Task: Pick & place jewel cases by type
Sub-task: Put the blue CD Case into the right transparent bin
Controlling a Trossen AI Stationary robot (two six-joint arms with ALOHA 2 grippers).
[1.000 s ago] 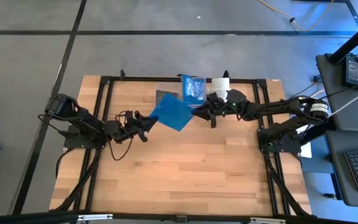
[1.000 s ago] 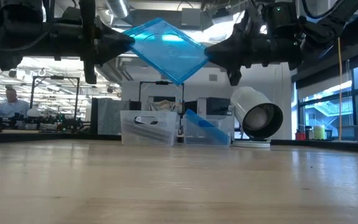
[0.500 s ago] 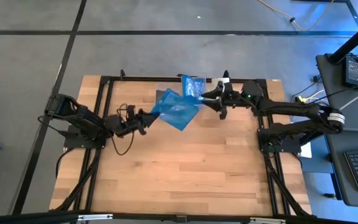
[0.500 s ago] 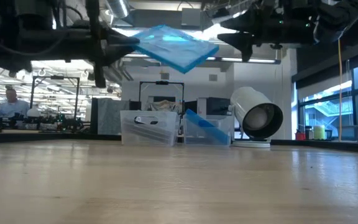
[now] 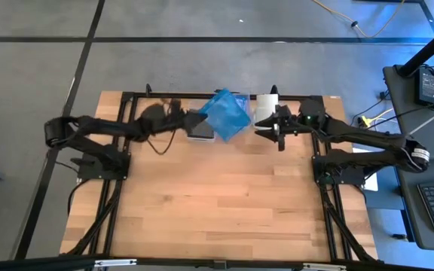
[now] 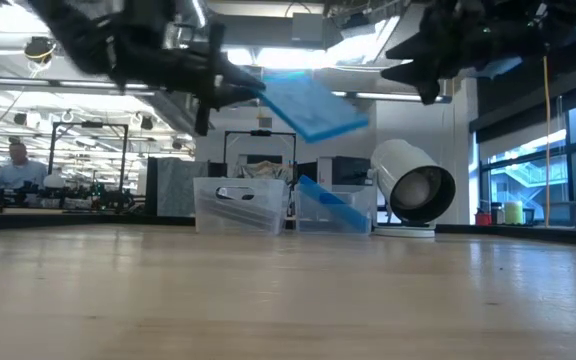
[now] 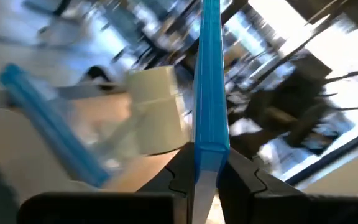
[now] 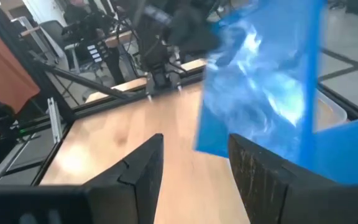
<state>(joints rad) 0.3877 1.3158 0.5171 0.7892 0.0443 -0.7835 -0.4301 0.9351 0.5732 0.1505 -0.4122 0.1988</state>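
Observation:
A translucent blue jewel case (image 5: 225, 114) hangs in the air over the clear bins at the table's far edge, with my left gripper (image 5: 196, 118) shut on it. In the low view the case (image 6: 310, 104) slopes a little down, away from the left gripper (image 6: 236, 88). My right gripper (image 5: 267, 129) stands open to the case's right, apart from it; its wrist view shows the case (image 8: 260, 93) beyond the spread fingers (image 8: 143, 167). Another blue case (image 6: 330, 205) leans in the right bin, and a dark one (image 5: 200, 128) lies in the left bin. My left gripper pinches the blue case's near edge (image 7: 207, 155) between its two fingers (image 7: 182, 169), one on each flat face. The fingers come level from the table's left. The case is lifted clear and reaches out beyond the fingertips above the bins.
Two clear bins (image 6: 238, 205) (image 6: 360, 215) stand side by side at the far edge. A white roll (image 6: 413, 185) lies right of them, below my right gripper. The near wooden table (image 5: 217, 203) lies bare. A person (image 6: 13, 165) sits far behind.
My right gripper has opened, let go of the blue case's corner and drawn back up and toward the right edge. My left gripper has swung with the case toward the far edge and right, over the bins. The case has turned from steeply tilted to nearly level.

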